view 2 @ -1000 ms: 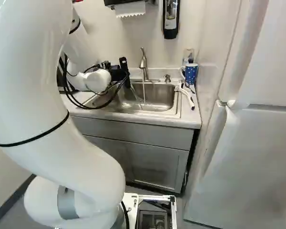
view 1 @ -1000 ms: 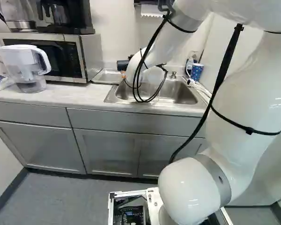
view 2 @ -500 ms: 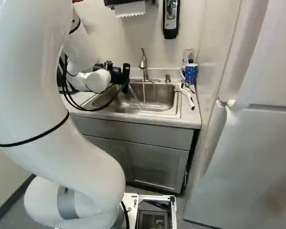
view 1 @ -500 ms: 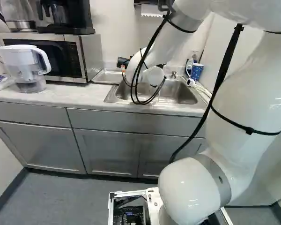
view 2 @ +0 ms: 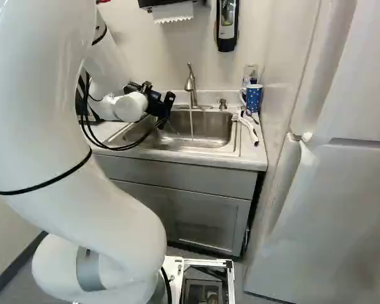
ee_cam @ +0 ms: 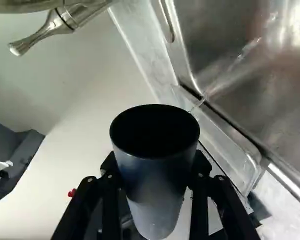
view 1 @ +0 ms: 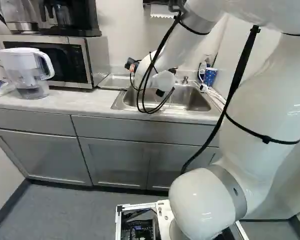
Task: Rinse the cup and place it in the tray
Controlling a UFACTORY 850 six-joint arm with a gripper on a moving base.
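Gripper (ee_cam: 156, 167) is closed on the cup (ee_cam: 157, 185), one finger each side, at the sink's (view 1: 199, 101) tray end. Looks like emptying after the rinse: thin water streak (ee_cam: 210, 92) by the rim. Tip further over the basin, hold till the drip quits, clear the faucet (view 2: 190, 85), then go for the tray (view 1: 115, 81). Cup's tilted: mouth toward the wrist camera and basin side, base away, long axis slanting between the fingers.

Cup (ee_cam: 157, 180) interior — too dark to read, faucet (ee_cam: 82, 11) cropped (wrist view)
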